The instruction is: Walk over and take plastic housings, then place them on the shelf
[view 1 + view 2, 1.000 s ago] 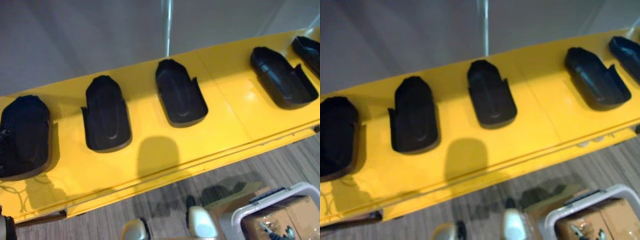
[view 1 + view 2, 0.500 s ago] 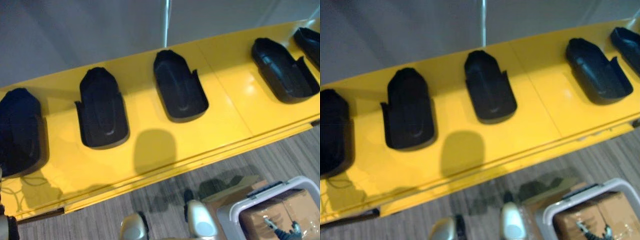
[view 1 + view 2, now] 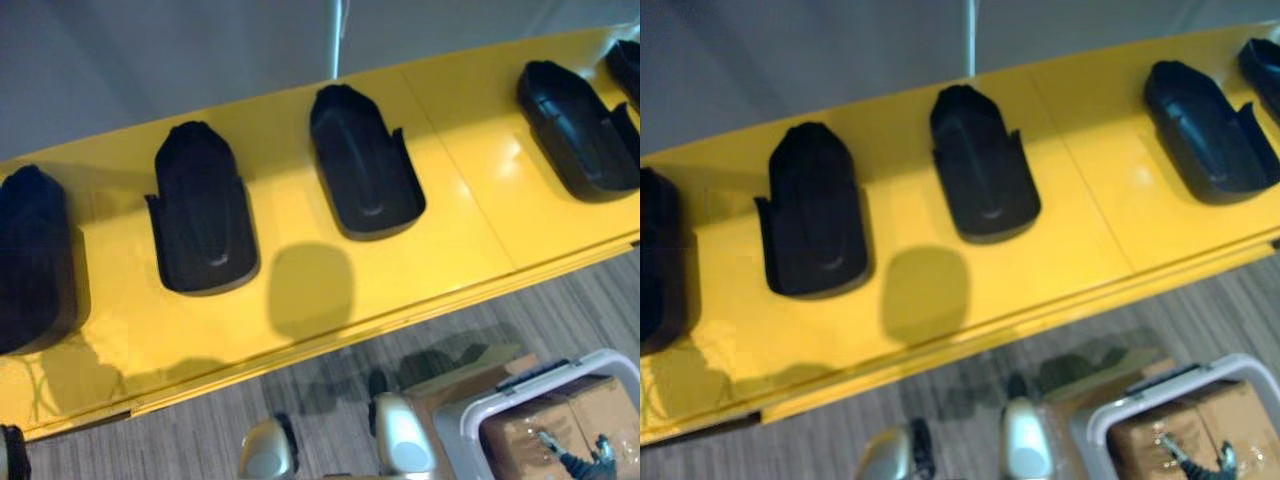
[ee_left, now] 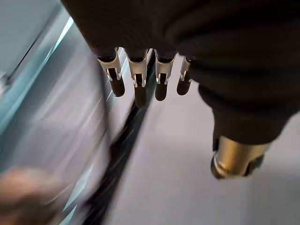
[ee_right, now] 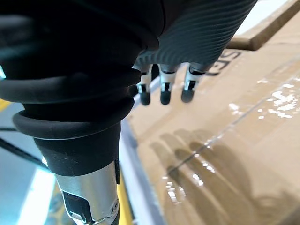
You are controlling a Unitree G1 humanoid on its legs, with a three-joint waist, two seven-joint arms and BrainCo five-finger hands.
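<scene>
a row of black plastic housings (image 3: pixel 365 160) lies on the yellow shelf (image 3: pixel 470 230), which crosses the head view on a slant from 9 o'clock up to 2 o'clock. one housing (image 3: pixel 35 260) sits at the 9 o'clock edge, the next (image 3: pixel 200 220) is at about 10 o'clock, another sits just above the centre, a fourth (image 3: pixel 580 130) is at 2 o'clock, and the tip of a fifth (image 3: pixel 628 65) shows at the far 2 o'clock corner. they lie well apart from each other, long sides roughly parallel, none touching. behind the shelf at 12 o'clock is a grey wall (image 3: pixel 150 60); in front of it at 6 o'clock is striped grey floor (image 3: pixel 200 430). at 5 o'clock a pale bin (image 3: pixel 470 420) holds a taped cardboard box (image 3: pixel 530 440). the right hand (image 5: pixel 165 89) hangs above that box with its fingers loosely straight, holding nothing. the left hand (image 4: pixel 140 79) has its fingers fully spread, also holding nothing.
</scene>
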